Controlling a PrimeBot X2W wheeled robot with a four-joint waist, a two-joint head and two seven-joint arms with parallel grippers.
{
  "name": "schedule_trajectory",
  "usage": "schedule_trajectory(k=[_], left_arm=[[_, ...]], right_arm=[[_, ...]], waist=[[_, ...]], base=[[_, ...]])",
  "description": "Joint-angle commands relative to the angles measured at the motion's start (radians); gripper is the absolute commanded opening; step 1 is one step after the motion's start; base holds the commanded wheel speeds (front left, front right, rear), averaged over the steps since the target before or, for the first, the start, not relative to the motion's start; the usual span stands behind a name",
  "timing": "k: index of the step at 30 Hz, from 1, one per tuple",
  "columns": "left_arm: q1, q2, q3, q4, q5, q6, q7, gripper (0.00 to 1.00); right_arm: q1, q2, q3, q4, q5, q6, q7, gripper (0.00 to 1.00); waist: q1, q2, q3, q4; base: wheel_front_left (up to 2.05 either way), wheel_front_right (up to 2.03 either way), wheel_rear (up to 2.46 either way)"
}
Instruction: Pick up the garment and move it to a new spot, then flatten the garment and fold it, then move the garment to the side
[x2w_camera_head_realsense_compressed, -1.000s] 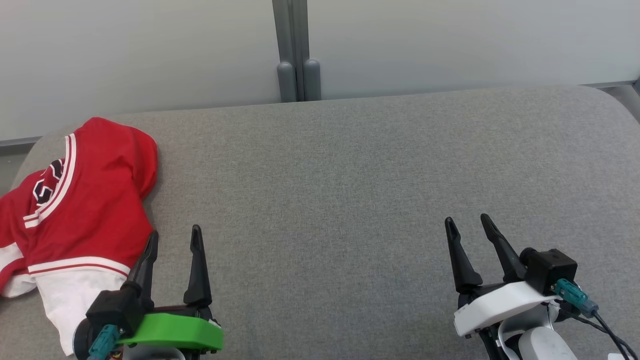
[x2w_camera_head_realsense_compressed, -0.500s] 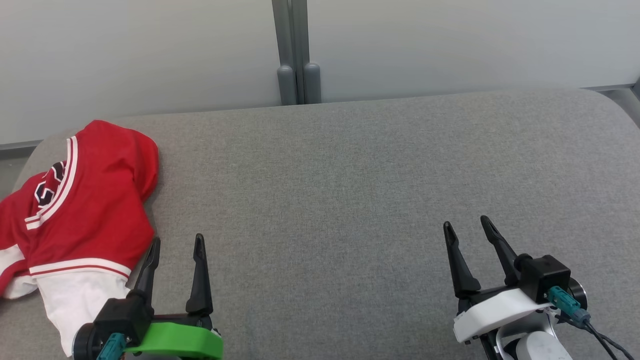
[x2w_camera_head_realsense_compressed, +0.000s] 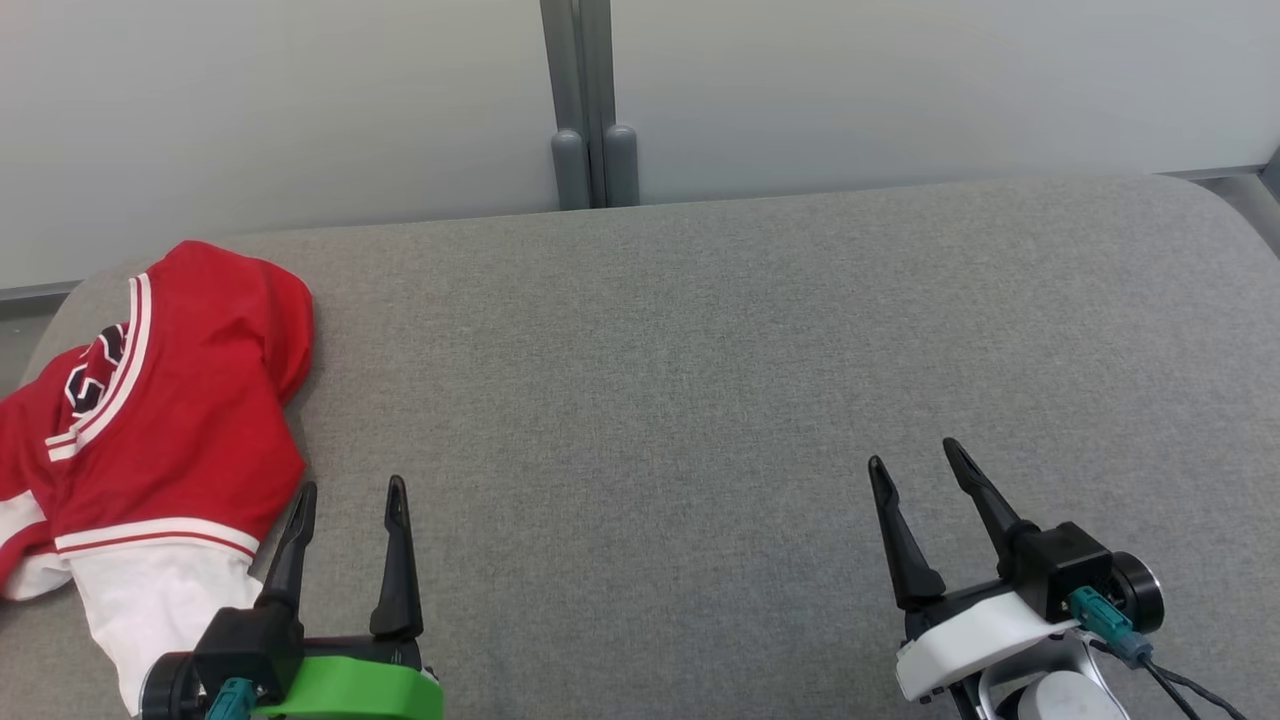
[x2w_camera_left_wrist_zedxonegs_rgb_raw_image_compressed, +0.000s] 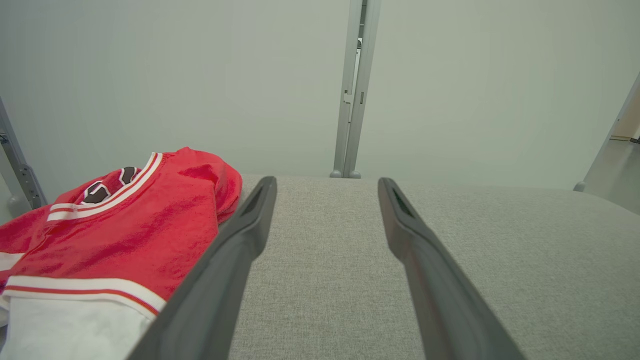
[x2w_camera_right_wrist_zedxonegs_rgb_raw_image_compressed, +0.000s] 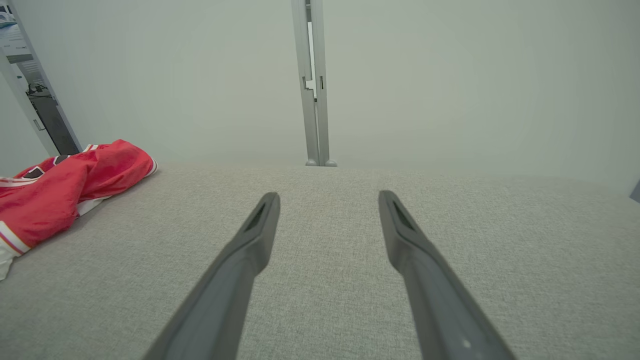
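A crumpled red garment (x2w_camera_head_realsense_compressed: 170, 420) with white stripes and a white lining lies bunched at the far left of the grey table (x2w_camera_head_realsense_compressed: 700, 380). It also appears in the left wrist view as the garment (x2w_camera_left_wrist_zedxonegs_rgb_raw_image_compressed: 120, 235) and at the left of the right wrist view (x2w_camera_right_wrist_zedxonegs_rgb_raw_image_compressed: 60, 190). My left gripper (x2w_camera_head_realsense_compressed: 350, 490) stands open just right of the garment's edge, its left finger close beside the cloth, nothing between the fingers. My right gripper (x2w_camera_head_realsense_compressed: 915, 455) is open and empty over bare table at the lower right.
A pale wall with a grey vertical post (x2w_camera_head_realsense_compressed: 585, 100) runs behind the table's far edge. The table's rounded corners (x2w_camera_head_realsense_compressed: 1230, 200) fall off at the far left and right. Part of the garment hangs toward the left edge.
Both grippers have drawn back toward the bottom of the head view, the right one also shifting slightly left. The garment lies as before.
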Motion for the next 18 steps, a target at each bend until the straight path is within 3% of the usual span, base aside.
schedule_trajectory(k=[1, 18], left_arm=[[0.013, 0.007, 0.004, 0.000, 0.007, -0.004, -0.006, 1.00], [0.008, 0.007, 0.008, 0.008, 0.006, -0.008, -0.012, 1.00]], right_arm=[[0.006, -0.004, 0.004, 0.002, -0.025, 0.000, -0.008, 1.00], [0.007, -0.004, 0.006, 0.013, -0.037, 0.000, -0.013, 1.00]], waist=[[0.0000, 0.0000, 0.000, -0.001], [0.0000, 0.0000, 0.001, 0.000]], base=[[0.00, 0.00, 0.00], [0.00, 0.00, 0.00]])
